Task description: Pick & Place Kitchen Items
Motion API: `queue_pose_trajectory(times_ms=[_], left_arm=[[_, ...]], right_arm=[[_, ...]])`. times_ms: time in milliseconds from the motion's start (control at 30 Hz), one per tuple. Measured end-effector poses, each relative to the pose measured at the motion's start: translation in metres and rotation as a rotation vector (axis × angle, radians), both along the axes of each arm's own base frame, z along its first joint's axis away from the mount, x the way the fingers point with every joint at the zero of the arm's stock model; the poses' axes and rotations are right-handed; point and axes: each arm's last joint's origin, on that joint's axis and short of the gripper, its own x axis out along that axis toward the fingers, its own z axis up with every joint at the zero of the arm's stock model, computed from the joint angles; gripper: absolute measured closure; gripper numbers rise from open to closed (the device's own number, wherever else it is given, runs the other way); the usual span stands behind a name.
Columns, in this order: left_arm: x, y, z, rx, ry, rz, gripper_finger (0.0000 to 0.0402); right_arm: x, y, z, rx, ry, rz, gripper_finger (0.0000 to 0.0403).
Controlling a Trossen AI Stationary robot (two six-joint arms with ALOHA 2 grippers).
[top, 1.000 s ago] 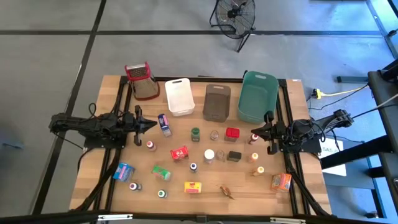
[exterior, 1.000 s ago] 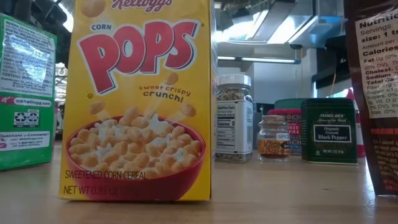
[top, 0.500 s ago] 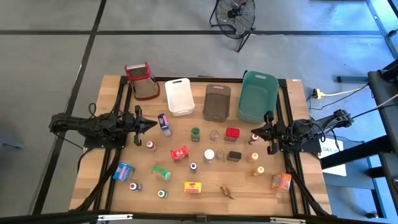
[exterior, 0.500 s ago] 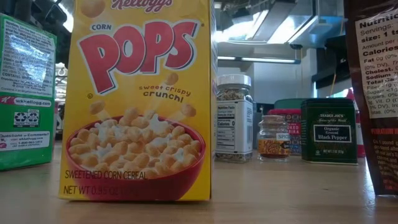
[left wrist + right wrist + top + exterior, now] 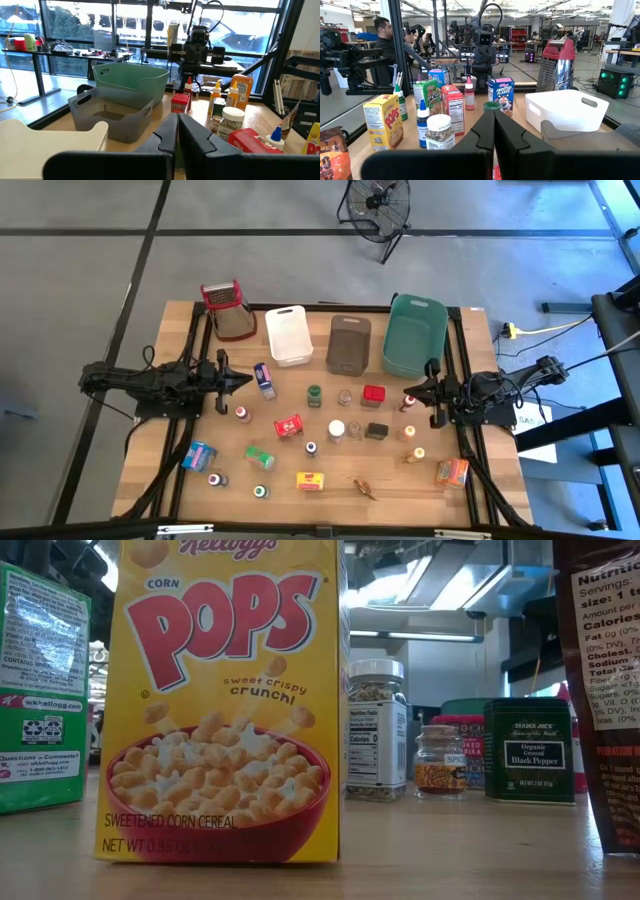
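Note:
Several kitchen items stand scattered over the middle of the wooden table: a yellow cereal box, a red box, a blue box, an orange box, a spice jar, a black pepper tin and small bottles. Each rests on its base or one side on the tabletop. My left gripper hovers level at the table's left edge, shut and holding nothing. At the right edge my right gripper is also shut and holding nothing. Both point toward the items.
Along the far edge stand a metal grater with a red top, a white tub, a brown tub and a green tub. A person stands in the room beyond the table.

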Motion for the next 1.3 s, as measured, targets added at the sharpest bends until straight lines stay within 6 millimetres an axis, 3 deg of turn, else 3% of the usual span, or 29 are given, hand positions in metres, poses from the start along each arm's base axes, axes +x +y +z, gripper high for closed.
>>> queue_pose_trajectory(times_ms=[233, 467, 600, 800, 967, 1100, 1300], left_arm=[[0.000, 0.000, 0.000, 0.000, 0.000, 0.000, 0.0391], [0.000, 0.000, 0.000, 0.000, 0.000, 0.000, 0.0389], [0.000, 0.000, 0.000, 0.000, 0.000, 0.000, 0.0392], [0.000, 0.000, 0.000, 0.000, 0.000, 0.000, 0.0393], [0.000, 0.000, 0.000, 0.000, 0.000, 0.000, 0.0393], [0.000, 0.000, 0.000, 0.000, 0.000, 0.000, 0.0390], [0.000, 0.000, 0.000, 0.000, 0.000, 0.000, 0.0391]], right_arm=[[0.000, 0.000, 0.002, 0.007, -0.019, -0.001, 0.0396], [-0.002, -0.002, 0.015, -0.059, -0.151, -0.057, 0.0388], [-0.004, -0.003, 0.022, -0.043, -0.169, -0.057, 0.0349], [-0.003, -0.002, 0.031, -0.021, -0.087, -0.021, 0.0247], [-0.006, -0.004, 0.052, -0.088, 0.080, -0.047, 0.0175], [-0.004, -0.005, 0.074, -0.051, 0.219, -0.139, 0.0150], [0.008, -0.005, 0.108, 0.037, 0.379, -0.327, 0.0145]])
